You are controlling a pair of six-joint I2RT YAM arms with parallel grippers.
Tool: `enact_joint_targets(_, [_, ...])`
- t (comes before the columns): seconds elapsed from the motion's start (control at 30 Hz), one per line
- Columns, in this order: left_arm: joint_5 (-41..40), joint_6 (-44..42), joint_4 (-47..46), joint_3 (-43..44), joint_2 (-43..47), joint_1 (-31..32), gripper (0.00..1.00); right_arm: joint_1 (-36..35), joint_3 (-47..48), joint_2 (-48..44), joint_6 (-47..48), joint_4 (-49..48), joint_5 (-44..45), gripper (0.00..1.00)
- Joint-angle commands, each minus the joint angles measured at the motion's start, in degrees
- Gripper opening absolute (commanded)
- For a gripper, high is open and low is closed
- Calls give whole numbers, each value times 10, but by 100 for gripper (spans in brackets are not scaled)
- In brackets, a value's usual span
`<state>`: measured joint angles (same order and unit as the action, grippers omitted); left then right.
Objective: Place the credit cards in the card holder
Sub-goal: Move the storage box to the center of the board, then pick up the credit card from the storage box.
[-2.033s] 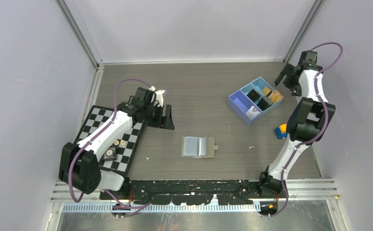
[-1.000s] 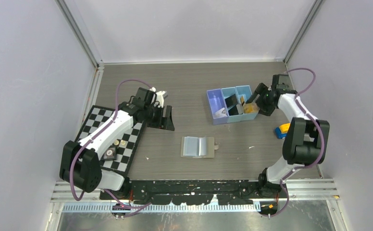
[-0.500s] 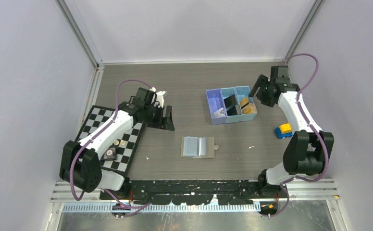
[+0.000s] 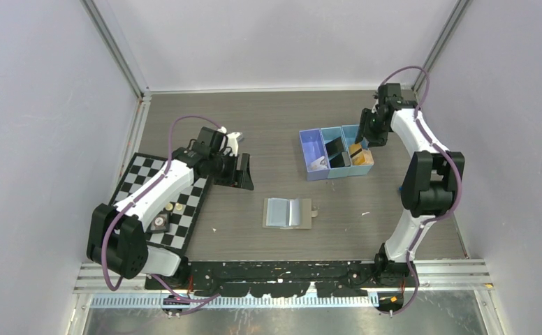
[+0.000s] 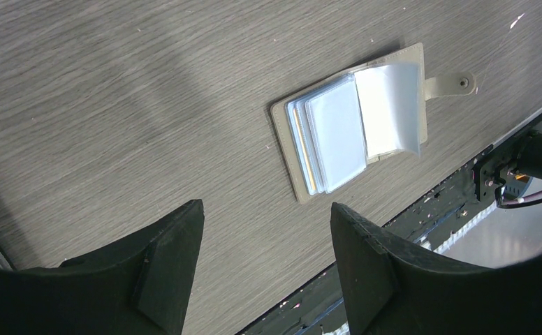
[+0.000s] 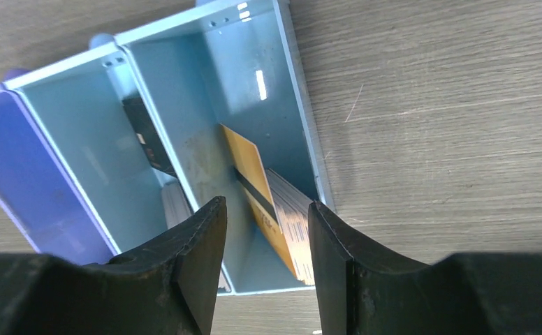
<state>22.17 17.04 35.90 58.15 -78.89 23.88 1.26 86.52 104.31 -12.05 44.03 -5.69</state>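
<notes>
Since a moment ago, our right gripper [image 6: 266, 204] has swung in over the blue tray's [image 6: 296, 91] rightmost compartment, fingers narrowly parted astride the tilted orange card [image 6: 251, 167], not closed on it. We see the card holder [image 4: 289, 211] lying open at the tray's 7 o'clock. At the holder's 10 o'clock, our left gripper [image 5: 266, 208] gapes wide, empty.

I can read no word, number or brand on any of my feeds. The nearest thing to text is on the whitish cards [image 6: 293, 209], just behind the orange card [image 6: 251, 164] at lower centre of the right wrist view. The fine lines there are the edges of the stacked cards, not print.
</notes>
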Motion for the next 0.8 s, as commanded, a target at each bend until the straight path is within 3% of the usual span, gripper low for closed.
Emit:
enact_joint_targets(0.0, [11, -11, 1, 21, -1, -3, 69, 1, 41, 16, 40, 14, -3, 51])
enact_joint_targets(0.37, [11, -11, 1, 21, -3, -3, 69, 1, 82, 78, 69, 18, -20, 46])
enact_joint_targets(0.57, [13, -11, 2, 21, -4, -3, 69, -3, 82, 83, 71, 15, -46, 39])
enact_joint_targets(0.77, [14, -11, 1, 21, -4, -3, 69, -9, 85, 83, 72, 12, -48, 25])
